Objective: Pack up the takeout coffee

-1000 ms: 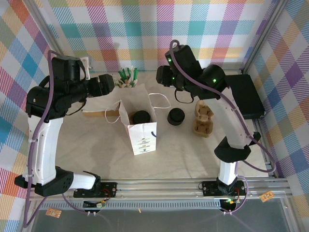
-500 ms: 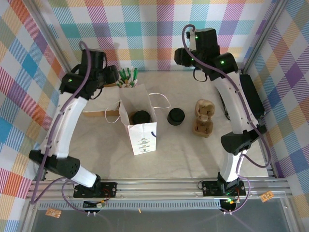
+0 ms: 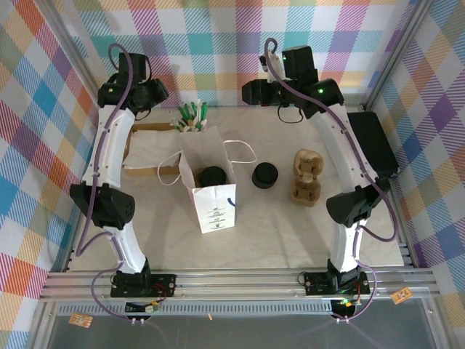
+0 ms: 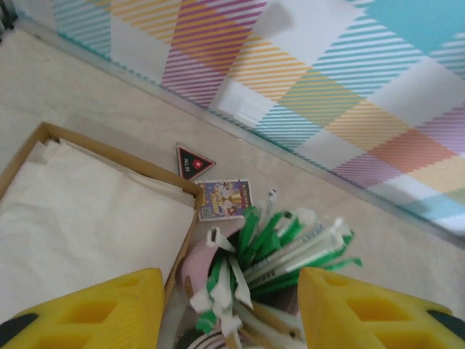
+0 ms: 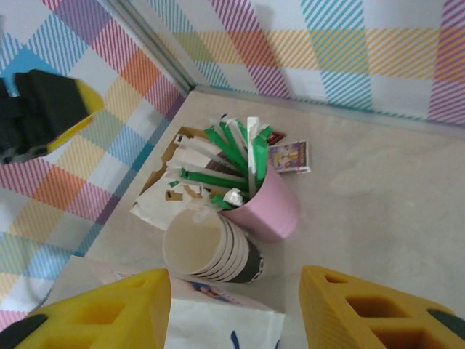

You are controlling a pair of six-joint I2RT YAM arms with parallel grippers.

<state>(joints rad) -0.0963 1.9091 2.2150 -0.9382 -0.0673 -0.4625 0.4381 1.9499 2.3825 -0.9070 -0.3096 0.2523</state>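
No legible text or labels

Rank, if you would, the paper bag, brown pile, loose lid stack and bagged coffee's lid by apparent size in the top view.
1. paper bag
2. brown pile
3. lid stack and coffee's lid: about alike

Table (image 3: 138, 218), beige surface. At its centre stands a white paper bag (image 3: 216, 207), upright, mouth open, a printed logo on its near face and loop handles splayed to both sides. Inside it is the takeout coffee (image 3: 212, 175), only the round black lid visible. Just right of the bag is a squat stack of black lids (image 3: 265, 176), and further right stacked brown pulp cup carriers (image 3: 306, 178). Towards the far edge, behind the bag, is a cup of green-and-white packets (image 3: 192, 116). Left of the bag lies a shallow brown tray (image 3: 154, 126) of white paper. At the right edge is a black box (image 3: 372, 142). The left arm (image 3: 109, 153) and right arm (image 3: 345, 149) reach towards the far edge.
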